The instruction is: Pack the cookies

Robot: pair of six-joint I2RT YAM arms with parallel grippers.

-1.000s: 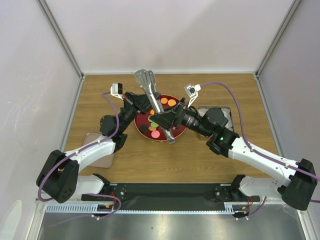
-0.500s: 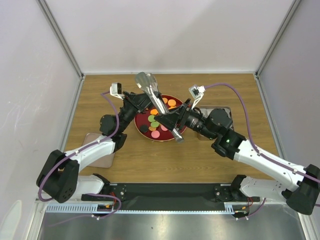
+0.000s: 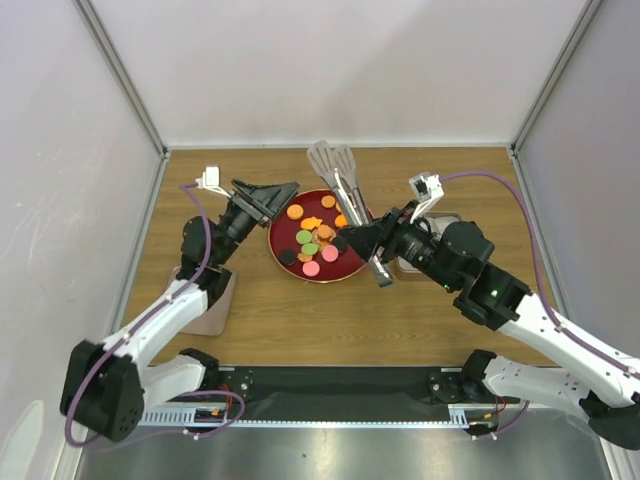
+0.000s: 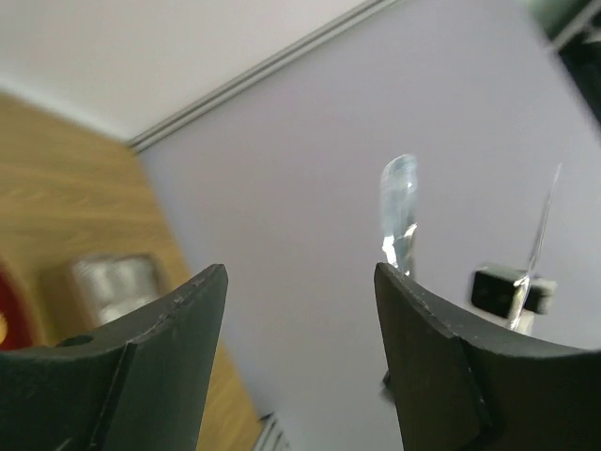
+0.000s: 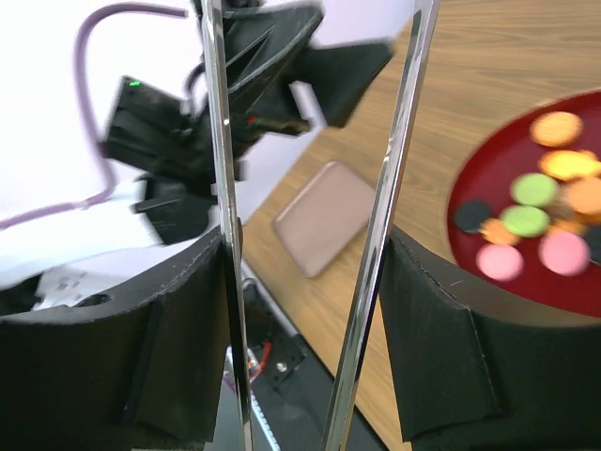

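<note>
The cookies (image 3: 312, 243) are small round orange, green, pink and black pieces on a dark-red plate (image 3: 276, 252); in the right wrist view the cookies (image 5: 535, 221) show blurred at the right. My right gripper (image 3: 366, 237) is closing on metal tongs (image 3: 344, 178) at the plate's right edge, and both tong arms (image 5: 392, 188) run between its pads. The tongs' flat ends lie beyond the plate's far rim. My left gripper (image 3: 283, 198) stands open just left of the plate with nothing between its fingers (image 4: 178, 310).
A metal tin (image 3: 446, 222) sits right of the plate, largely hidden by my right arm. A pinkish flat lid (image 3: 212, 308) lies at the near left, partly under my left arm; it also shows in the right wrist view (image 5: 324, 216). White walls enclose the wooden table.
My left gripper has opened, let go of the tongs and drawn back to the left. My right gripper, still holding the tongs, has shifted right, and the tongs' far ends swung right.
</note>
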